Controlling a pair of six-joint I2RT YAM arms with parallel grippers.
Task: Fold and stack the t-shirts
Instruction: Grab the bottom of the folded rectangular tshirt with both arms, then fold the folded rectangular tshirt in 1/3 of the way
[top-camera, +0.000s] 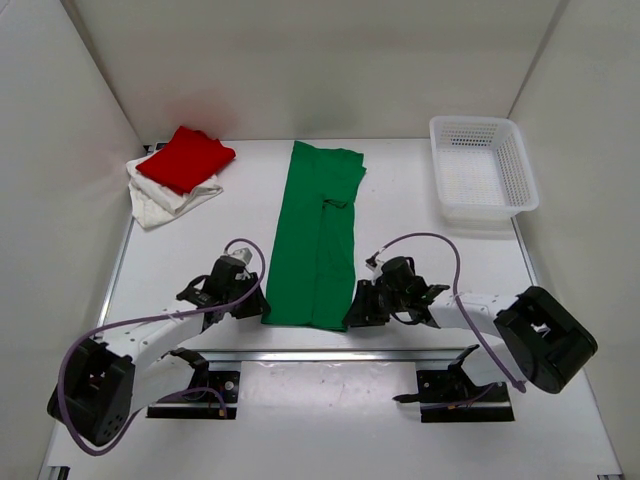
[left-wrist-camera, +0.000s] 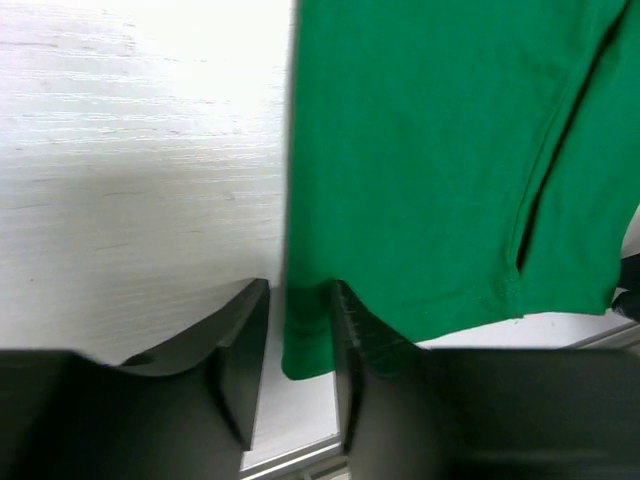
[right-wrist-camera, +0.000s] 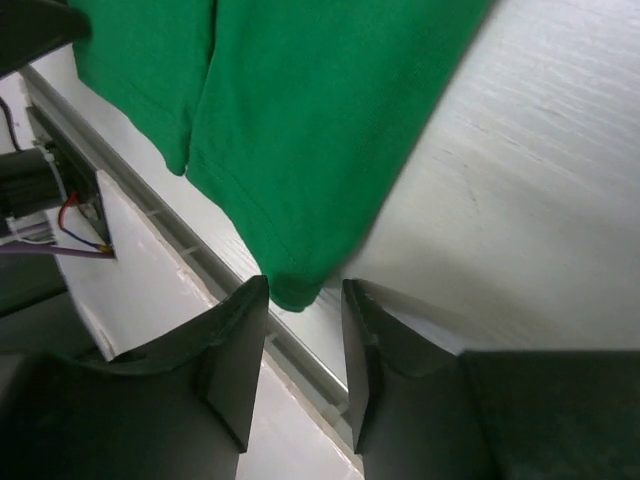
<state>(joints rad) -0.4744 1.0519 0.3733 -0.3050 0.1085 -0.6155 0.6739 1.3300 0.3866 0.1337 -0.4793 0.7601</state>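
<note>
Green t-shirt (top-camera: 315, 235) lay as a long, narrow strip down the middle of the counter (top-camera: 200, 250), hem toward the arms. The left gripper (left-wrist-camera: 300, 300) and the right gripper (right-wrist-camera: 305, 295) each sat low at a near corner. Their jaws were narrowly parted around the cloth and not yet clamped, probably so they could lift the hem together for a crosswise fold.
</note>
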